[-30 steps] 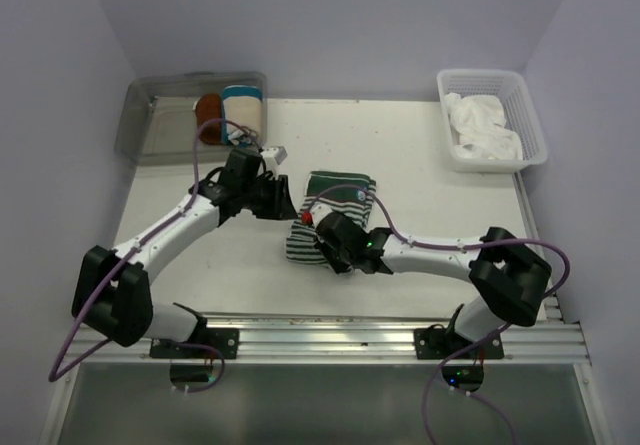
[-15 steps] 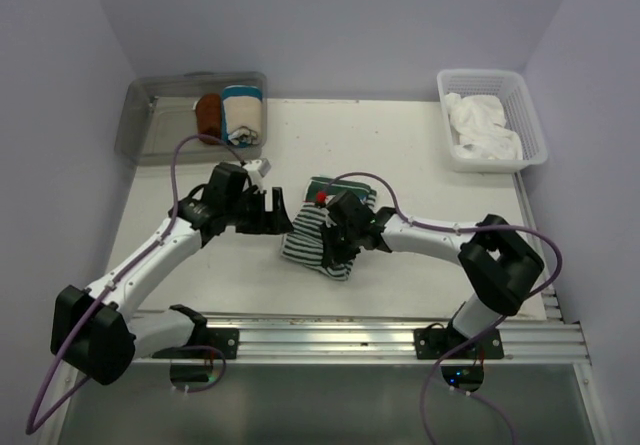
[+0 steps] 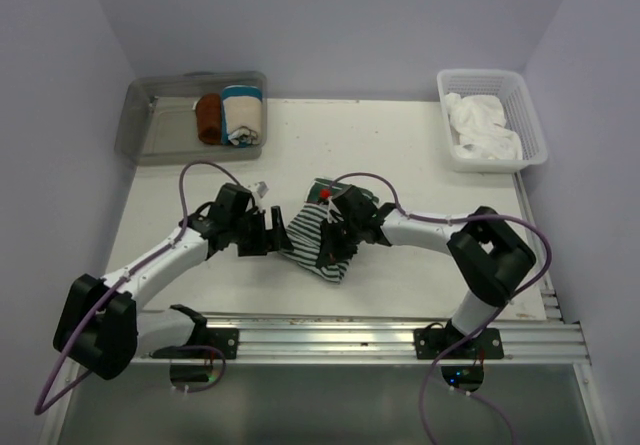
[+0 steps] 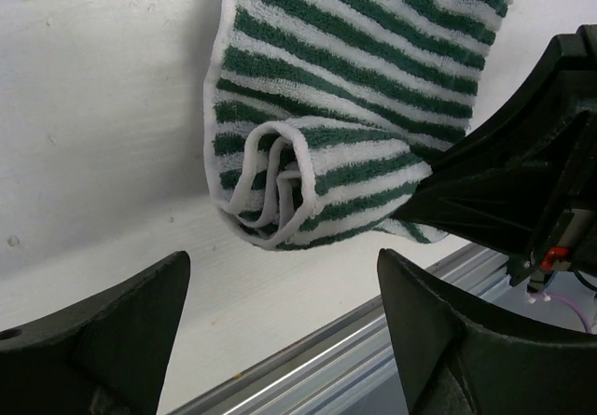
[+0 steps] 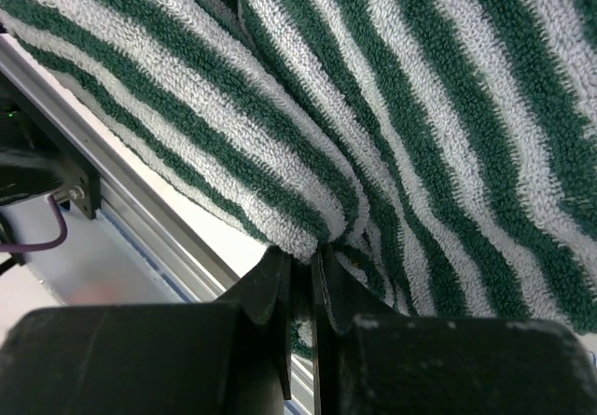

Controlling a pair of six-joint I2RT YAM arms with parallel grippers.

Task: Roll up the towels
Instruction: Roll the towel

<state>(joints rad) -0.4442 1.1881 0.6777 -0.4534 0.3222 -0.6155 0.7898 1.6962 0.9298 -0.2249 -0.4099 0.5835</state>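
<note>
**Right gripper pinches the striped towel; left gripper stands open beside it**

Seen from above, a dark green-and-white striped towel (image 3: 312, 233) of soft terry cloth lies near the middle of a white table (image 3: 430, 175), between the two arms. Its near end is bunched and partly rolled.

The right gripper (image 3: 337, 242) rests on the towel's right side. In the right wrist view, its black fingers (image 5: 266, 289) are pressed together on a fold of the striped cloth (image 5: 392, 107), clamping it. The rest of the fabric spreads away above the fingertips.

The left gripper (image 3: 272, 237) sits just beside the towel's left edge with its jaws spread wide and nothing between them. The left wrist view shows the rolled end of the towel (image 4: 308, 168) just ahead of the two parted fingers (image 4: 107, 336), its layers curled in a loose spiral and touching neither finger.

At the far right corner, a plain white cloth towel (image 3: 482, 127) lies crumpled inside a white plastic basket (image 3: 478, 74). At the far left, a clear plastic bin (image 3: 150, 125) holds a rolled rust-brown towel (image 3: 208, 118) and a rolled cream towel with a teal band (image 3: 242, 115), side by side.
</note>
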